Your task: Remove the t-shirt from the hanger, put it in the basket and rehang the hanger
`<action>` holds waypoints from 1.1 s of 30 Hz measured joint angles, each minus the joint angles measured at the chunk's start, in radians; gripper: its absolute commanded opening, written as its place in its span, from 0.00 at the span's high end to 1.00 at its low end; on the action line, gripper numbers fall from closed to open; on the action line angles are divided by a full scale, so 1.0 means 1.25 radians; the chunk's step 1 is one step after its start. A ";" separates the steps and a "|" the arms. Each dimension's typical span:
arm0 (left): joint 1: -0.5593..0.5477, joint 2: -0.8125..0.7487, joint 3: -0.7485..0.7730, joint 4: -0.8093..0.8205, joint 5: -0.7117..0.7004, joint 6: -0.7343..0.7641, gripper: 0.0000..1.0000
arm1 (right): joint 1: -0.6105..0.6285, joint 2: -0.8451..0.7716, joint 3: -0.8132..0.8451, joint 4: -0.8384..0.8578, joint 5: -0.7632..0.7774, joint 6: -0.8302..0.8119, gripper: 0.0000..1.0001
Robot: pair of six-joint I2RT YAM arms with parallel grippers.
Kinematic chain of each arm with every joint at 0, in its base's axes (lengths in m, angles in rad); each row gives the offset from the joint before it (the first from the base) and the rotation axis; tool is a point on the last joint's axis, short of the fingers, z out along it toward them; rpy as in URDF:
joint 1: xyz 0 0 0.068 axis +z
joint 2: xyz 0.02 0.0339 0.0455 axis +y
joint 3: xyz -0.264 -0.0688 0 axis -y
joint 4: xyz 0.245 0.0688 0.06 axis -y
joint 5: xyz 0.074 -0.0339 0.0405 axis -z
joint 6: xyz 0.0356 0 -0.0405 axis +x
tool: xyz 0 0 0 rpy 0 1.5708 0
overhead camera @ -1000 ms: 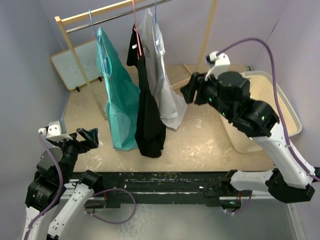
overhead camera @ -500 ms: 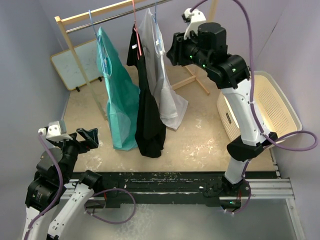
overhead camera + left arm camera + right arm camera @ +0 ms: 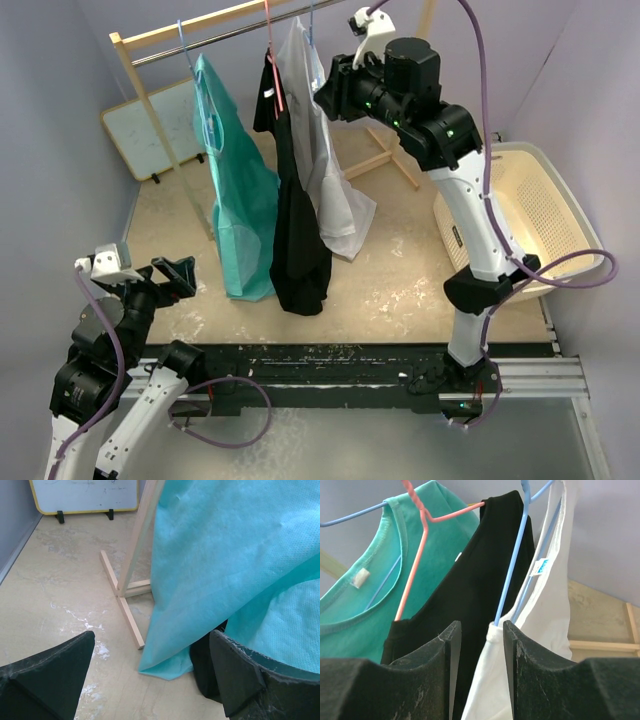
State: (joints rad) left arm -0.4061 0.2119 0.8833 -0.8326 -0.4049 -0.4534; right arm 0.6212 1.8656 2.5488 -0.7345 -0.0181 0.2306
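Three t-shirts hang on hangers from the rail [image 3: 215,27]: teal [image 3: 240,200], black [image 3: 295,235] and white [image 3: 328,170]. My right gripper [image 3: 322,95] is up at the rail beside the white t-shirt's shoulder. In the right wrist view its jaws [image 3: 481,630] stand partly open, and the white t-shirt [image 3: 540,625] collar edge and the blue hanger [image 3: 512,575] wire lie between the fingertips, unpinched. The black t-shirt [image 3: 465,590] on a pink hanger [image 3: 415,575] hangs just behind. My left gripper [image 3: 180,275] is low at the left, wide open and empty, facing the teal t-shirt [image 3: 225,555].
A cream laundry basket [image 3: 570,215] stands at the right under the right arm. A whiteboard [image 3: 150,130] leans at the back left. The rack's wooden post and foot [image 3: 125,605] stand in front of the left gripper [image 3: 151,637].
My right arm rose from beside the basket and swung left to the rail at the white t-shirt's shoulder, its jaws narrowing. The left arm has not moved.
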 measured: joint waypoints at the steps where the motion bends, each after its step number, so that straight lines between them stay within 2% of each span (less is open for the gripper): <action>1: 0.000 -0.001 0.000 0.000 0.000 0.000 0.01 | 0.000 0.013 0.009 0.008 0.001 -0.001 0.59; 5: 0.000 -0.001 0.000 0.000 -0.002 0.000 0.01 | 0.000 0.051 0.016 0.031 0.018 -0.006 0.62; 8: 0.000 -0.002 0.000 0.000 -0.005 0.000 0.01 | 0.000 0.074 0.016 0.038 0.043 -0.009 0.68; 9: 0.000 -0.003 0.000 0.000 -0.006 0.000 0.01 | 0.000 0.080 0.016 0.041 0.052 -0.012 0.72; 11: 0.000 -0.004 0.000 0.000 -0.009 0.000 0.01 | 0.000 0.088 0.015 0.049 0.071 -0.016 0.92; 12: 0.000 -0.005 0.000 0.000 -0.010 0.000 0.01 | 0.000 0.089 0.016 0.052 0.080 -0.020 0.98; 18: 0.000 -0.008 0.000 -0.002 -0.018 -0.002 0.01 | 0.000 0.074 -0.004 0.069 0.148 -0.027 1.00; 24: 0.000 -0.016 0.019 -0.037 -0.079 -0.035 0.01 | 0.000 0.020 -0.053 0.089 0.211 -0.042 1.00; 27: 0.000 -0.053 0.024 -0.023 -0.056 -0.020 0.01 | 0.000 -0.012 -0.055 0.099 0.238 -0.053 1.00; 30: 0.000 -0.073 0.040 0.016 0.019 0.018 0.19 | 0.000 -0.060 -0.071 0.120 0.261 -0.063 1.00; 33: 0.000 -0.020 0.125 0.026 0.092 0.066 0.40 | 0.000 -0.107 -0.086 0.111 0.278 -0.068 1.00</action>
State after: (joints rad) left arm -0.4061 0.1864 1.0393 -0.7998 -0.2897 -0.3710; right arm 0.6209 1.7321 2.4416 -0.5961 0.3298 0.1459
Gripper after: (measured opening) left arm 0.779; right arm 0.023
